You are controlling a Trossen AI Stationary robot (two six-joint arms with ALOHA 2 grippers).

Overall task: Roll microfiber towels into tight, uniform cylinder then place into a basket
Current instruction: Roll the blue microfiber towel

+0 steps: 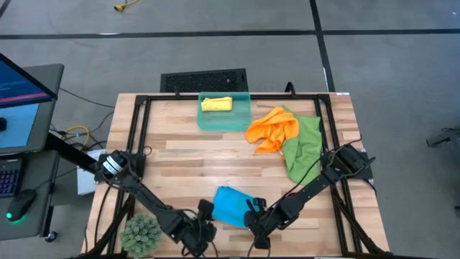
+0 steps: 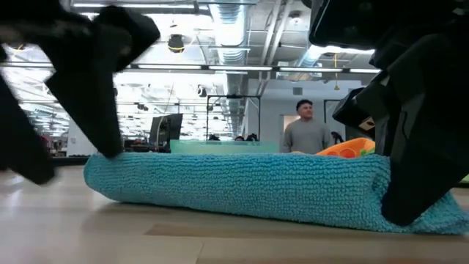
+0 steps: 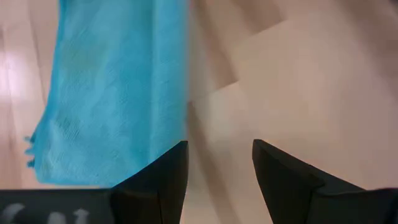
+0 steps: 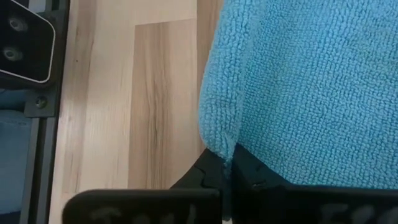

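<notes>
A bright blue towel [image 1: 231,205], loosely rolled, lies on the wooden table near its front edge. It shows as a long low roll [image 2: 242,187] in the low view. My right gripper [image 1: 254,216] is shut on the towel's right end. My left gripper [image 3: 219,155] stands open over bare wood at the towel's left end; whether a finger touches the cloth I cannot tell. The teal basket [image 1: 241,119] stands at the far edge with a rolled yellow towel [image 1: 216,104] in it. An orange towel [image 1: 273,129] and a green towel [image 1: 303,147] lie crumpled at the right. My right gripper pinches a folded edge of the blue towel [image 4: 219,144] at its right end between its two shut fingers. It comes slanting down from the table's near right side. The towel rests on the table, slack.
A small green plant [image 1: 141,234] stands at the near left corner beside my left arm. A black grate [image 1: 203,80] lies on the floor behind the table. A person [image 2: 304,132] stands in the room beyond. Bare wood lies between the blue towel and the basket.
</notes>
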